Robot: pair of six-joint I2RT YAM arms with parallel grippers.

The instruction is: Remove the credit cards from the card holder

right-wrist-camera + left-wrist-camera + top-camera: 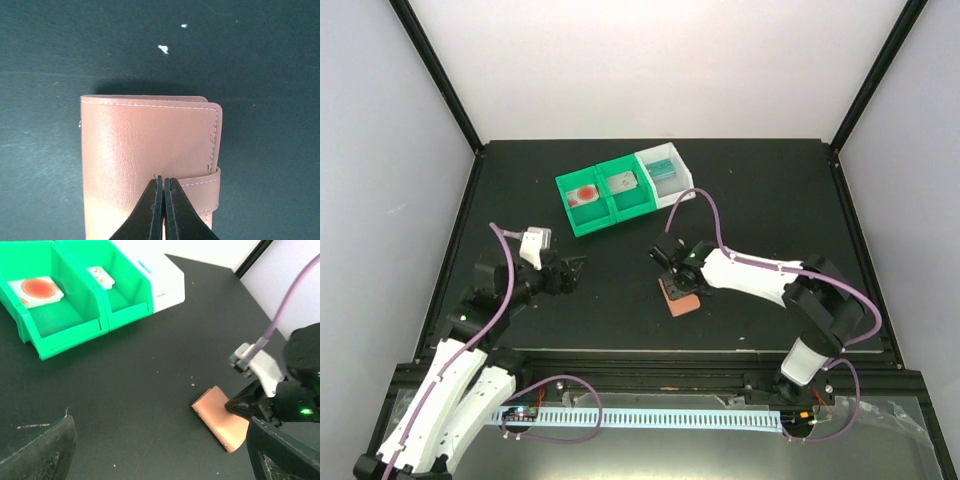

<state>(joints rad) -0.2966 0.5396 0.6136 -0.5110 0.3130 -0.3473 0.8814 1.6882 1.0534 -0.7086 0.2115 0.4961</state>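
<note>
The card holder (680, 298) (222, 420) (150, 155) lies closed on the black table, salmon leather side up, its strap tab on one side. My right gripper (670, 272) (163, 179) is shut, with its tips resting over the cover beside the strap and nothing between them. My left gripper (575, 268) (160, 425) is open, well to the left of the holder, and holds nothing. The credit cards lie in the bins at the back: a white one with a red mark (585, 193) (35, 290), a white one with small marks (621, 183) (101, 275) and a teal one (663, 170).
Two joined green bins (610, 212) (75, 325) and a white bin (678, 188) (167, 287) stand in a row behind the holder. Black frame posts mark the back corners of the table.
</note>
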